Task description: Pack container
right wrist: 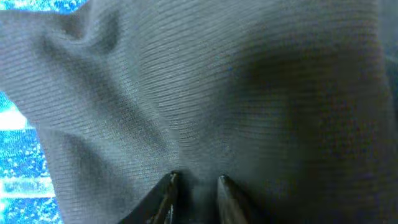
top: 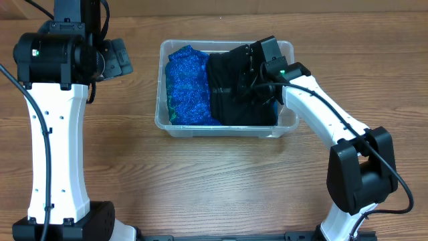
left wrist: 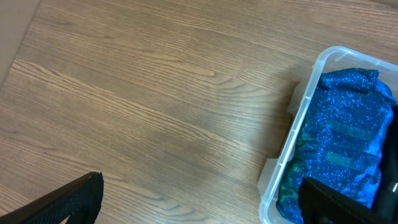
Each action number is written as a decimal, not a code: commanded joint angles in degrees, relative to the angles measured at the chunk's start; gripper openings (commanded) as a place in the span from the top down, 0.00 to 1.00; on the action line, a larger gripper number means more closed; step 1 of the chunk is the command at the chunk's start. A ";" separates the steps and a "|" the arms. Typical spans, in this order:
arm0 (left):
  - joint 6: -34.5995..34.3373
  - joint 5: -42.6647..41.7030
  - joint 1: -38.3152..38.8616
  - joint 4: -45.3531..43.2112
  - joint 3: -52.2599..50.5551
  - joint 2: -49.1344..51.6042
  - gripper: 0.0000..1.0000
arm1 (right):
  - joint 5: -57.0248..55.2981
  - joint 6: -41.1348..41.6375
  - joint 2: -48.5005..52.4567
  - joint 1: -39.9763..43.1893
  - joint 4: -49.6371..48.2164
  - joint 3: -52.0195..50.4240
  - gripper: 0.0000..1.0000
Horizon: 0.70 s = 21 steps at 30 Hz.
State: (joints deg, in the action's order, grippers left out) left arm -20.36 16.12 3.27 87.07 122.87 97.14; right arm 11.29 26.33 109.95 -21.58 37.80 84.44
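A: Overhead, container [top: 227,132] where?
B: Centre, far side; blue cloth [top: 187,84] left inside, black cloth [top: 231,94] right.
A: And right gripper [right wrist: 196,183]?
B: Down inside, pinching black cloth.
A: And left gripper [left wrist: 199,193]?
B: Spread wide, left of container.

I see ribbed black cloth [right wrist: 249,93] at my right gripper [right wrist: 196,182], glittery blue cloth [right wrist: 18,149] beside it, brown woodgrain table [left wrist: 155,93].

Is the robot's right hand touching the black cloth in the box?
Touching. The right wrist view shows the fingertips of the right gripper sunk into the black cloth, with a fold pinched between them.
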 commanded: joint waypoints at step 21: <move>1.09 0.79 -0.15 -0.13 -0.24 0.07 0.00 | -24.92 -23.39 -55.58 0.52 25.75 2.99 0.00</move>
State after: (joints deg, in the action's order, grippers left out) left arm -20.36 16.12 3.27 87.07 122.87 97.14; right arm -6.44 9.17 57.25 -21.37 62.39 86.80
